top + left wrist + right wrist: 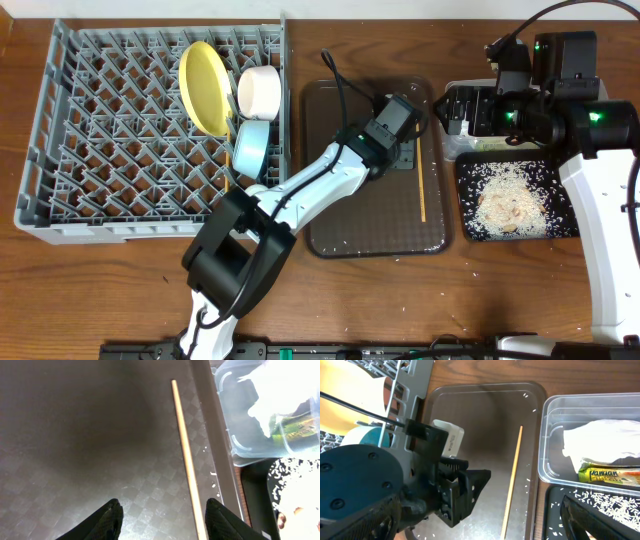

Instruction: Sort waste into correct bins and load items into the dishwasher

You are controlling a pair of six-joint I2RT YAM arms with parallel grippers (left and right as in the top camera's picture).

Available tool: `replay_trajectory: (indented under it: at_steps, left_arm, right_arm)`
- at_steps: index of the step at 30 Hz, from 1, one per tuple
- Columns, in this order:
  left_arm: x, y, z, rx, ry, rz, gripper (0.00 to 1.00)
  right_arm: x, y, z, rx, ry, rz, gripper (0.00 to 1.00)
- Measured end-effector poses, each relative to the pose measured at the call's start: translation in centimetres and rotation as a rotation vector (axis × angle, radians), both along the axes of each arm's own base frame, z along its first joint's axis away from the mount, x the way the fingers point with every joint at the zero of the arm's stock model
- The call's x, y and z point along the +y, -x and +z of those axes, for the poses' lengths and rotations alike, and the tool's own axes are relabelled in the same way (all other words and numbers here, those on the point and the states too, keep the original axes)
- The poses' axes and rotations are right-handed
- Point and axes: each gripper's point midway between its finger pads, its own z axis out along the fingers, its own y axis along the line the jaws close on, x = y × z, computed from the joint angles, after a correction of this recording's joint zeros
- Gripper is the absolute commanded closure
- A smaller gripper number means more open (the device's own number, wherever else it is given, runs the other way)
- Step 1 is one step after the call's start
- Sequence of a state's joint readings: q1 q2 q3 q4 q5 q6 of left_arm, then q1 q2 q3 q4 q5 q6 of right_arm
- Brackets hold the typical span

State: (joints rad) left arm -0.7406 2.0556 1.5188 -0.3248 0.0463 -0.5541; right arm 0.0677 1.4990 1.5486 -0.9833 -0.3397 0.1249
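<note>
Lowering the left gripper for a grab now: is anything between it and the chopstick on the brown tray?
Nothing visible. The chopstick lies bare on the brown tray below the open left gripper, with only a few rice grains beside it.

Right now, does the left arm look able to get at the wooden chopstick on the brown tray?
Probably yes. The left gripper hovers open over the brown tray, and the chopstick lies flat there, running in between its fingers close to one of them, with nothing on top.

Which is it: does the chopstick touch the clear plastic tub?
Apart. The right wrist view shows brown tray floor and rim between the chopstick and clear tub.
</note>
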Motion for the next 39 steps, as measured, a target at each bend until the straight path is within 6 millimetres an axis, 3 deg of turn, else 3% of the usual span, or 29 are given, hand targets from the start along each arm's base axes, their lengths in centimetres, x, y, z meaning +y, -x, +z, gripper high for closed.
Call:
replay_trajectory:
  at_steps: [7, 18, 23, 31, 39]
  left_arm:
    - [0.1, 0.2, -2.1, 0.031, -0.025, 0.002, 0.45]
    - [-2.4, 2.1, -1.9, 0.003, -0.035, -0.085, 0.46]
    - [-2.5, 2.2, -2.2, -0.009, -0.052, -0.099, 0.47]
    - [-2.5, 1.9, -6.0, 0.004, -0.101, -0.122, 0.47]
    - [-3.4, 1.2, -5.4, -0.078, -0.112, -0.214, 0.46]
  right_arm:
    - [0.0, 0.0, 0.0, 0.0, 0.0, -0.001, 0.01]
    - [0.0, 0.0, 0.0, 0.0, 0.0, 0.0, 0.01]
    - [0.0, 0.0, 0.0, 0.0, 0.0, 0.0, 0.01]
    - [0.0, 0.0, 0.0, 0.0, 0.0, 0.0, 0.01]
    - [0.0, 0.0, 0.0, 0.0, 0.0, 0.0, 0.01]
